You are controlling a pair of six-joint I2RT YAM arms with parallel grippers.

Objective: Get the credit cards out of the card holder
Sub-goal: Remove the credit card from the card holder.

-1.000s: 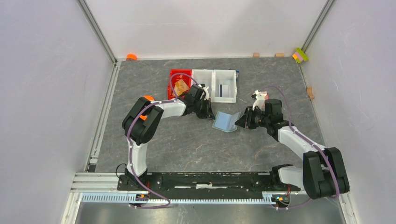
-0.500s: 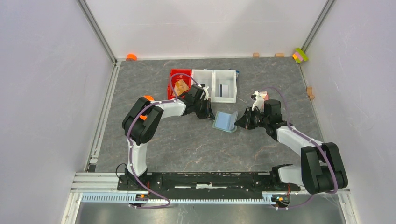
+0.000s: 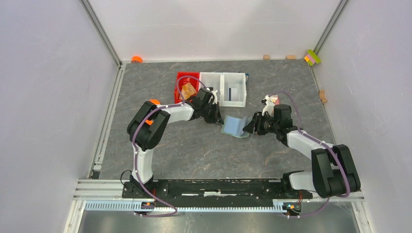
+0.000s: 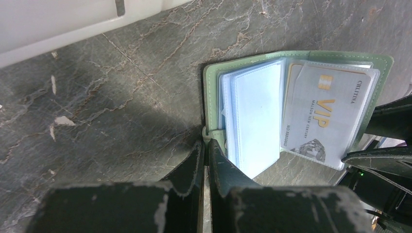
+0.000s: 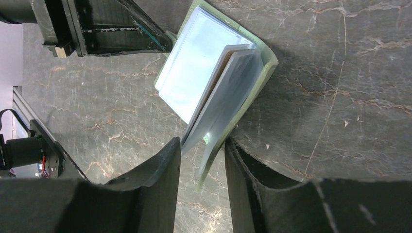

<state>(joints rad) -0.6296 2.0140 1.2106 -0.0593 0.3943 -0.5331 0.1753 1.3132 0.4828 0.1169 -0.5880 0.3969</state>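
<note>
grey marble table (image 3: 194,150) carries the green card holder (image 4: 212,92), lying open mid-table with a vip card (image 4: 330,116) in its sleeve; left tool (image 4: 205,145) pinches its tab, right tool (image 5: 201,145) spread around its raised flap.

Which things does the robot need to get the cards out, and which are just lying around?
For the job: card holder, open; VIP card inside it; left gripper, pinching the holder's tab; right gripper, around its raised pages.

Just lying about: red bin; white bins; orange thing by the far wall; coloured blocks, far right corner.
</note>
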